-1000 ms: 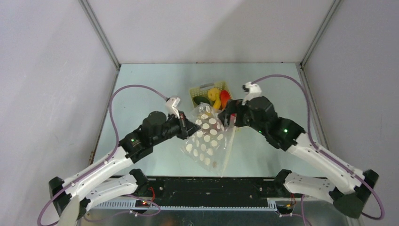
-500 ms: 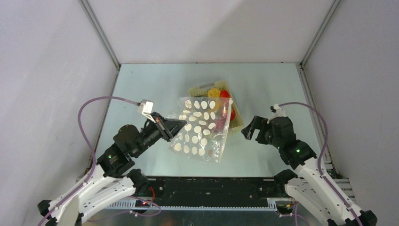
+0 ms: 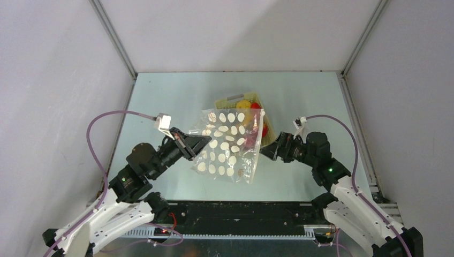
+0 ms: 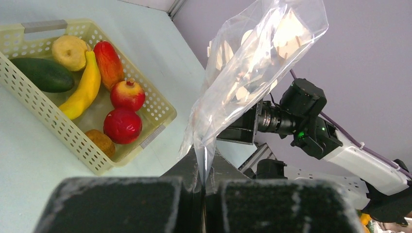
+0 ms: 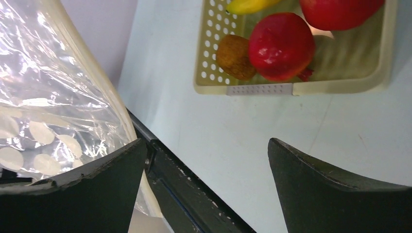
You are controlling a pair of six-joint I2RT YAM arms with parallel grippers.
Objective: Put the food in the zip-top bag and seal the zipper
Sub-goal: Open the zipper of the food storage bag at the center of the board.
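Bright, even diffuse light; soft shadows; glare streaks on zip-top bag; wrist-view foregrounds blurred.

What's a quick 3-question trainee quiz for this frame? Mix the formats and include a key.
1. True or false: the left gripper is shut on the zip-top bag.
2. Multiple choice: where is the banana? A) inside the zip-top bag. B) in the pale yellow basket. C) held by the left gripper.
3. Fill in the blank: the right gripper, close to the bag's right edge, has its jaws ____ and holds nothing.

Key: 1 true; 2 B; 3 open.
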